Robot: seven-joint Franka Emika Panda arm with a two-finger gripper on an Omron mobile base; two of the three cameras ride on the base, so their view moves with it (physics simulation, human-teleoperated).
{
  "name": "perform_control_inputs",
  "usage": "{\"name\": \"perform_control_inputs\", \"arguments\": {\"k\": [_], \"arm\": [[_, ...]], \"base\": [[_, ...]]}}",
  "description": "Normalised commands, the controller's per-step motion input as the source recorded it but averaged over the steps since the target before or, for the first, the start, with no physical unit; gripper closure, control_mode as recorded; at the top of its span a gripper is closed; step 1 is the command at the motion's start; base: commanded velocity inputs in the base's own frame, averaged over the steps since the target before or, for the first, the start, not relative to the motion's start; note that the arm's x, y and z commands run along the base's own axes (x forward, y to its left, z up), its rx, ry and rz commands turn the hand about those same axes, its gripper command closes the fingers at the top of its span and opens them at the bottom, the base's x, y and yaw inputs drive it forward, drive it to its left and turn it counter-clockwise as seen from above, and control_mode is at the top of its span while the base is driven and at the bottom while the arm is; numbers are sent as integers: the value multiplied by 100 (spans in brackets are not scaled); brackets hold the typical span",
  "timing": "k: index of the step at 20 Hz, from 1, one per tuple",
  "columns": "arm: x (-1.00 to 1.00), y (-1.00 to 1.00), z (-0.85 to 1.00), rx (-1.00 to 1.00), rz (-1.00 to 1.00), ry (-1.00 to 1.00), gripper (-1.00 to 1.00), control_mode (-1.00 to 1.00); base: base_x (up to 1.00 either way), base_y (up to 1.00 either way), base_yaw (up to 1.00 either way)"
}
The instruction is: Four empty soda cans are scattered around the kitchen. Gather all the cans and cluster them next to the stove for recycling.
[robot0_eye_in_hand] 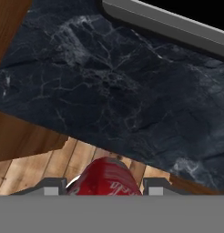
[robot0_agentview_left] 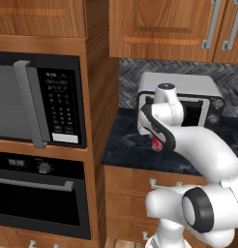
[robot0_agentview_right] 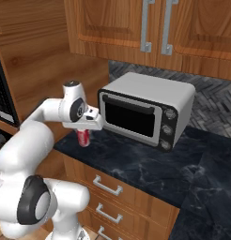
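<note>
My gripper [robot0_agentview_right: 83,132] points down over the front left corner of the black marbled counter [robot0_agentview_right: 150,164] and is shut on a bright red soda can [robot0_agentview_right: 83,137]. In the left base view the can [robot0_agentview_left: 157,143] peeks out below the hand, mostly hidden by the arm. The hand view shows the can [robot0_eye_in_hand: 107,179] between my two fingertips [robot0_eye_in_hand: 51,187], hanging over the counter's front edge with wood plank floor beneath. The stove is out of view.
A silver toaster oven [robot0_agentview_right: 145,110] stands on the counter just right of and behind the hand. A tall wood cabinet with a black microwave [robot0_agentview_left: 38,101] and a wall oven [robot0_agentview_left: 38,193] rises to the left. Upper cabinets [robot0_agentview_right: 150,28] hang overhead.
</note>
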Motion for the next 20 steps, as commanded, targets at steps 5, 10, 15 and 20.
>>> {"name": "perform_control_inputs", "arguments": {"k": [5, 10, 15, 20], "arm": [[-23, 0, 26, 0, -4, 0, 100, -100], [-19, 0, 16, 0, -3, 0, 100, -100], [-15, 0, 8, 0, -1, 0, 100, -100], [-13, 0, 0, 0, 0, 0, 100, -100]], "base": [[0, 0, 0], [0, 0, 0], [0, 0, 0], [0, 0, 0]]}}
